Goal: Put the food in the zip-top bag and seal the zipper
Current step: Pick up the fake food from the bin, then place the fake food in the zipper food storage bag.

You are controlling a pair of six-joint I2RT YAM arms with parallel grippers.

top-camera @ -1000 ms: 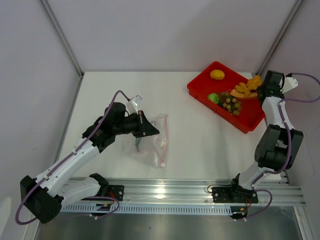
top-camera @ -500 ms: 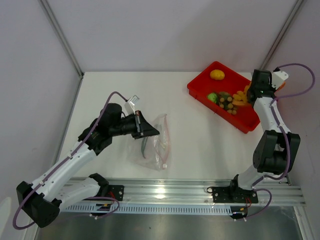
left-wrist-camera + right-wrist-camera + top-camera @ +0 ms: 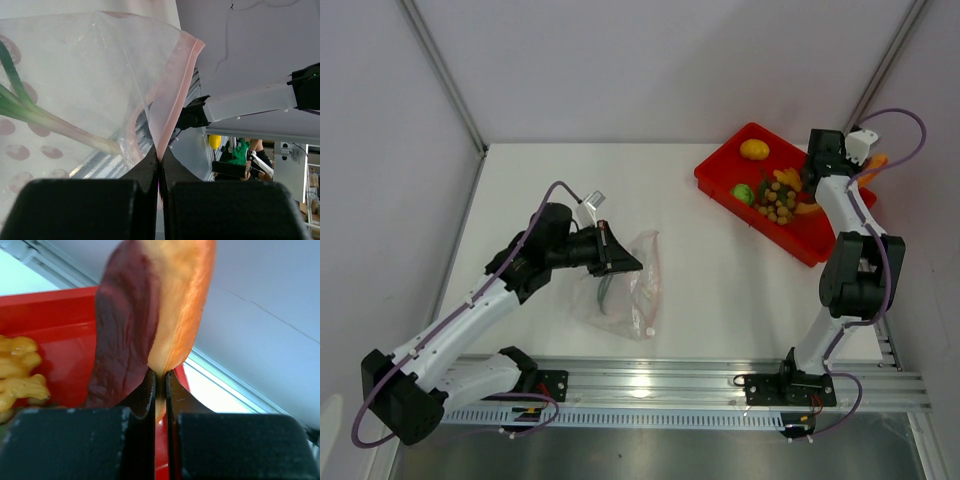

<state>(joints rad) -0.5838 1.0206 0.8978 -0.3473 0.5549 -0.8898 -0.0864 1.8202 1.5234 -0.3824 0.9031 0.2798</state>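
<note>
My left arm reaches from its base at the near left edge forward and to the right, well above the tabletop (image 3: pixel 720 290), with the elbow bent and the wrist about level. The left fingers (image 3: pixel 159 166) are clenched on the bag (image 3: pixel 632 290), pinching the pink zipper (image 3: pixel 172 100) at the mouth edge. The bag rests on the tabletop left of centre, with the pinched edge raised high. Inside it I see a green stalk (image 3: pixel 35 117). Some faint round pinkish spots show through the film; I cannot tell what they are.

My right arm stands up steeply from its base at the near right edge, then folds toward the far side, so the wrist is above the far right part of the red tray (image 3: pixel 716 176). The right fingers (image 3: pixel 154 395) are closed tight on a purple-red and orange piece (image 3: pixel 150 310), which is held upright above the tray.

In the tray lie the yellow fruit (image 3: pixel 754 149), the grapes (image 3: pixel 780 204), a green leaf (image 3: pixel 746 194) and lumpy orange pieces (image 3: pixel 17 372).
</note>
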